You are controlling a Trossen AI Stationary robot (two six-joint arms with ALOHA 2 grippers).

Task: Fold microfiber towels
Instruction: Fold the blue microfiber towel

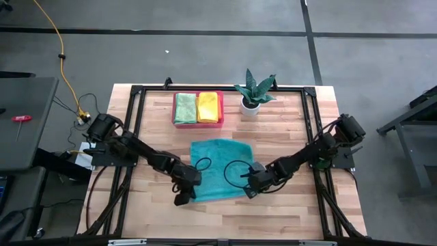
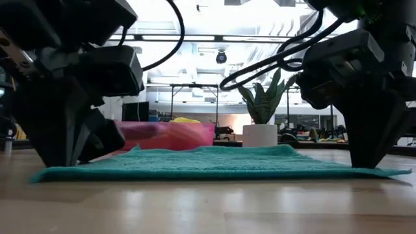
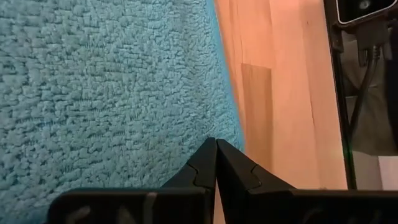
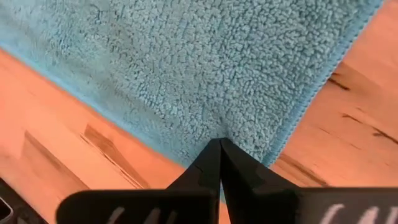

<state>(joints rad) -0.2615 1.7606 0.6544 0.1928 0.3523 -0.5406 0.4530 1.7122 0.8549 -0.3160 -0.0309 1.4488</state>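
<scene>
Listing from the near table edge outward, clock directions read on the overhead view with the table centre as the dial's hub.

Item 1. Left gripper (image 1: 183, 198), at about 7 o'clock. Fingers pressed together, tips down at the near left corner of the teal towel (image 1: 220, 169). Whether any fabric is pinched between the tips cannot be told; the wrist view shows the closed tips (image 3: 216, 163) right at the cloth's edge.

Item 2. Right gripper (image 1: 250, 192), at about 5 o'clock. Fingers likewise together, tips (image 4: 220, 163) planted on the pile just inside the near right corner. A hold on the cloth cannot be confirmed.

Item 3. Teal towel, at the hub. Spread flat in one layer on the wooden table (image 1: 287, 212), not yet folded. Judged light, limp and fuzzy; it should drape and sag when lifted, and grip well against itself. Best taken at the two near corners, pinching the hemmed edge, so it hangs evenly.

Item 4. Pink tray (image 1: 198, 123), at 11 o'clock. Holds a light green towel (image 1: 185, 108) and a yellow towel (image 1: 208, 107), side by side, both folded.

Item 5. Potted plant (image 1: 252, 92), at 1 o'clock, just beside the tray.
</scene>
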